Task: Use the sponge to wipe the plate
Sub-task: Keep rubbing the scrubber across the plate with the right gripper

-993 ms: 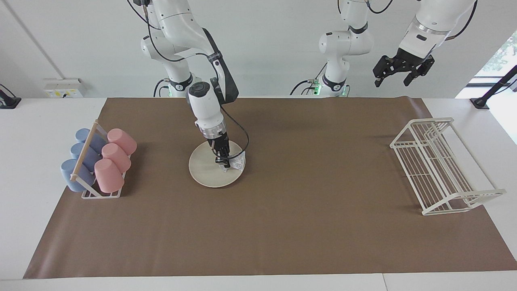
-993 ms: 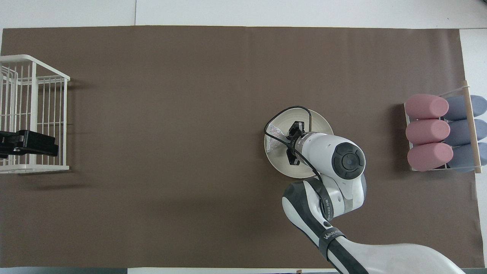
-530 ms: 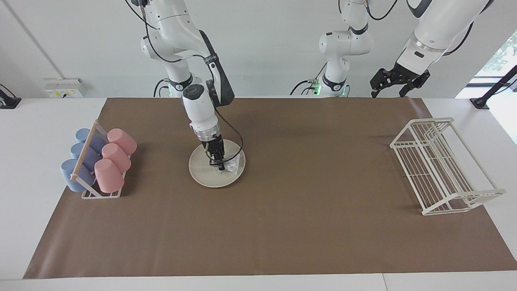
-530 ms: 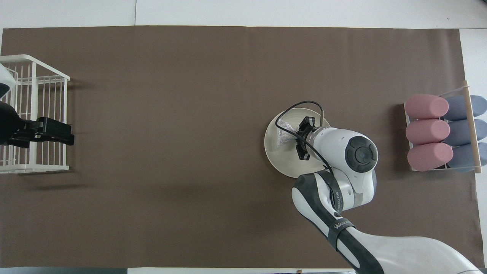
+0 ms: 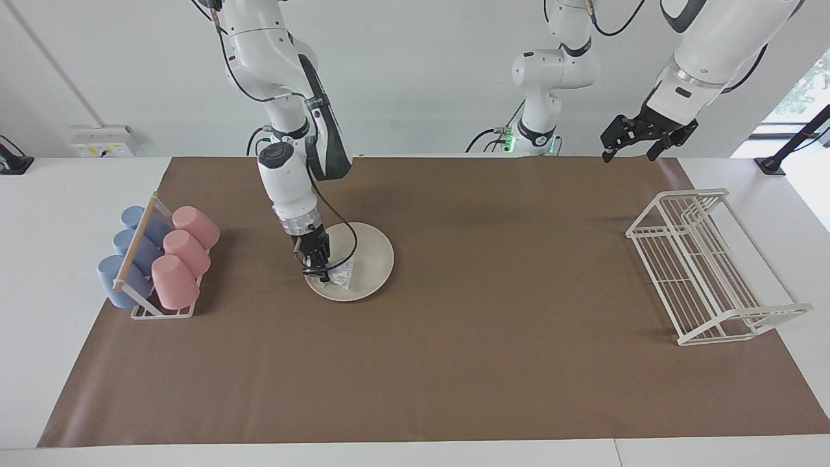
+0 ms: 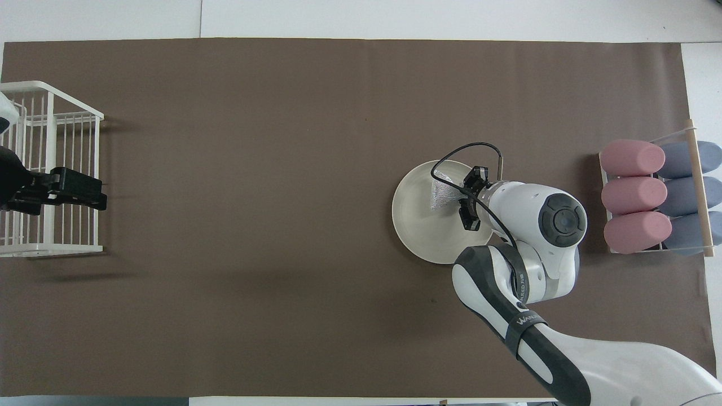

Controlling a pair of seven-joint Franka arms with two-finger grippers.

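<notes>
Right gripper (image 5: 322,271) is down on the plate (image 5: 369,259), fingers closed on the sponge (image 5: 342,275), pressing it flat to the plate's surface. The plate sits on the brown mat (image 5: 454,363), toward the right arm's end of the table but nearer mid-table than the cup rack. Key relation: the sponge sticks out from the fingertips toward the left arm's end of the table, i.e. toward the plate's centre, and lies on the part of the plate toward the cup rack and a bit farther from the robots than the centre; overhead view shows the same, sponge (image 6: 445,192) just off the gripper (image 6: 470,197) tips with most of the bare plate (image 6: 420,225) lying toward the left arm's end and nearer the robots. Judged from this, wiping is under way and the next stroke prob. has to sweep across that uncovered area w/ steady downward pressure. Plate is round, so no long axis; the sponge pad looks roughly squarish. The right arm is the only one in reach. Counts: 1 plate, 1 sponge, 3 pink cups (image 5: 185,253) and 3 blue cups (image 5: 133,250) lying in a cup rack (image 5: 146,305) at the right arm's end, 1 white wire rack (image 5: 707,266) at the left arm's end. Left gripper (image 5: 646,138) waits up in the air near the white wire rack, fingers apart, holding nothing.
</notes>
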